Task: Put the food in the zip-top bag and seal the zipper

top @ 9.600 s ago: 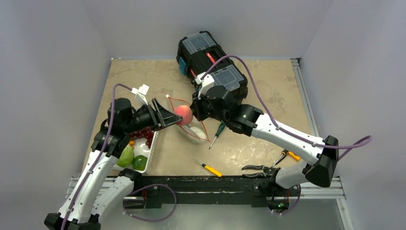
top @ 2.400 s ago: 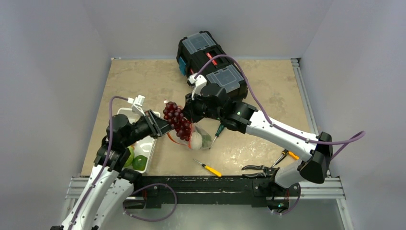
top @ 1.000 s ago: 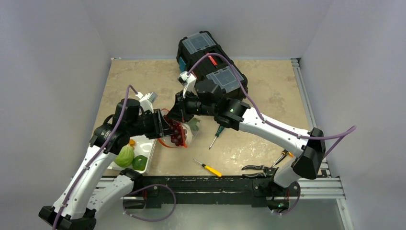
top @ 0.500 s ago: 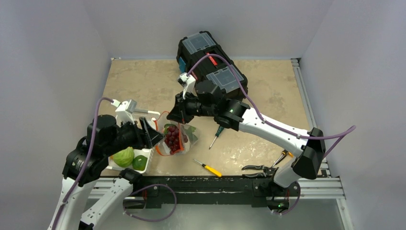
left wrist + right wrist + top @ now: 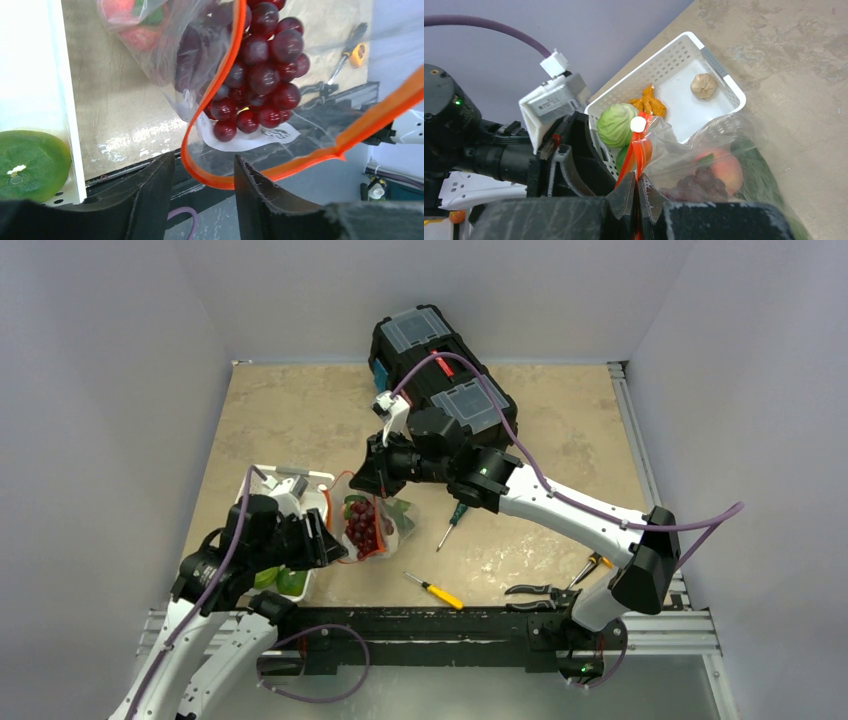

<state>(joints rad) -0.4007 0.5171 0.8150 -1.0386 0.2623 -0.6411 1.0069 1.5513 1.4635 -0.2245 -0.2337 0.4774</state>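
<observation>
The clear zip-top bag (image 5: pixel 375 525) hangs over the table, with purple grapes (image 5: pixel 360 524), a pink peach (image 5: pixel 724 170) and a dark green piece inside. My right gripper (image 5: pixel 364 478) is shut on the bag's orange-red zipper strip (image 5: pixel 640 150), just below its white tab (image 5: pixel 638 124). My left gripper (image 5: pixel 326 545) is open and empty beside the bag. In the left wrist view the strip's loop (image 5: pixel 200 170) passes between the spread fingers (image 5: pixel 250 185), below the grapes (image 5: pixel 260 75). A cabbage (image 5: pixel 616 124), a knobby yellow-orange fruit and a green round fruit (image 5: pixel 30 162) lie in the basket.
The white slotted basket (image 5: pixel 704 55) stands left of the bag, with a small beige bulb (image 5: pixel 703 86) in it. A black toolbox (image 5: pixel 440 360) sits behind. Two screwdrivers (image 5: pixel 455 515) (image 5: pixel 435 590) and one pair of pliers (image 5: pixel 535 590) (image 5: pixel 600 562) lie near the front.
The grapes went from my left gripper into the bag. My left gripper let go and drew back toward the near left by the basket. My right gripper kept holding the strip.
</observation>
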